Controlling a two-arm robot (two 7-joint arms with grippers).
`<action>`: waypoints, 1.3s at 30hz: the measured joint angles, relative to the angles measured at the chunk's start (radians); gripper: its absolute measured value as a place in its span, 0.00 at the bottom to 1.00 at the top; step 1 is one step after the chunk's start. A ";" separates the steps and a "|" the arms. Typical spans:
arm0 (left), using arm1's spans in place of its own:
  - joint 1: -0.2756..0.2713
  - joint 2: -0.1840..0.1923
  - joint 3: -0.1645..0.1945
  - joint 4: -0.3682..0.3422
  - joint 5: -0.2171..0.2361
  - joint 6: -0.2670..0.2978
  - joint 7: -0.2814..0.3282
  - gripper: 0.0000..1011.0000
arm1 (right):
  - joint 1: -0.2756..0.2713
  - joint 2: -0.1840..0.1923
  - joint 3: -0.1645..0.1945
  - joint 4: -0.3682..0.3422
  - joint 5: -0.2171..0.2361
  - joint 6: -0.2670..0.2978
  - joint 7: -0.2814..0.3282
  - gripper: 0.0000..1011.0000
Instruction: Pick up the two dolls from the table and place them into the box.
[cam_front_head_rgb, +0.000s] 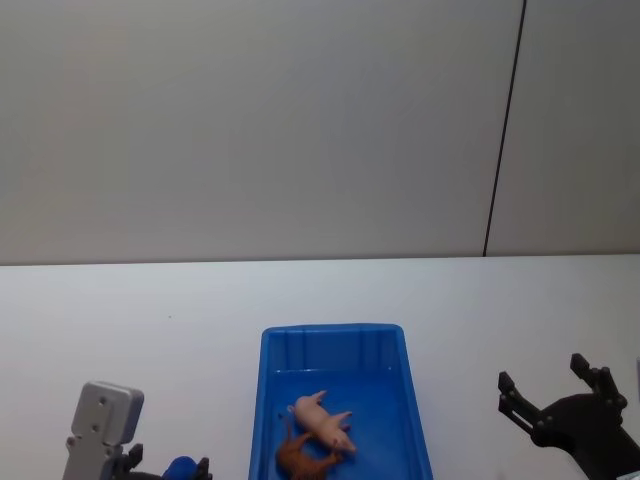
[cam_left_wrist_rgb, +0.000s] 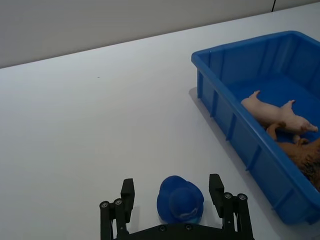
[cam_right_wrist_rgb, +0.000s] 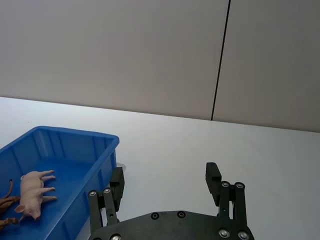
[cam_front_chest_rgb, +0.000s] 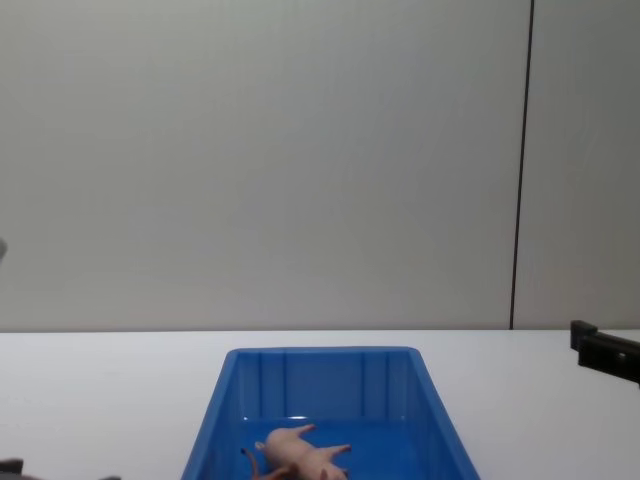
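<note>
Both dolls lie inside the blue box (cam_front_head_rgb: 330, 329). The pink pig (cam_front_head_rgb: 322, 420) rests on its side, with the brown lion (cam_front_head_rgb: 303, 458) touching it on the near side. The left wrist view has the pig (cam_left_wrist_rgb: 275, 112) and lion (cam_left_wrist_rgb: 305, 157) behind the box (cam_left_wrist_rgb: 240, 47) wall. My left gripper (cam_left_wrist_rgb: 171, 192) hovers open over the white table (cam_front_head_rgb: 150, 320) left of the box, a small blue cap-shaped object (cam_left_wrist_rgb: 180, 202) lying between its fingers. My right gripper (cam_front_head_rgb: 545, 375) stands open and empty to the right of the box (cam_right_wrist_rgb: 75, 132).
A grey wall with a dark vertical seam (cam_front_head_rgb: 505, 130) rises behind the table's far edge. Bare tabletop stretches on both sides of the box and beyond it. The chest view has the box (cam_front_chest_rgb: 320, 380) centred with the pig (cam_front_chest_rgb: 300, 452) inside.
</note>
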 joint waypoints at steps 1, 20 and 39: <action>0.000 -0.001 -0.001 0.006 -0.001 0.004 -0.006 0.92 | 0.000 0.000 0.000 0.000 0.000 0.000 0.000 0.99; -0.013 -0.023 -0.005 0.060 0.004 0.029 -0.064 0.42 | 0.000 0.000 0.000 0.000 0.000 0.000 0.000 0.99; -0.034 -0.034 -0.021 0.024 0.062 -0.054 -0.116 0.25 | 0.000 0.000 0.000 0.000 0.000 0.000 0.000 0.99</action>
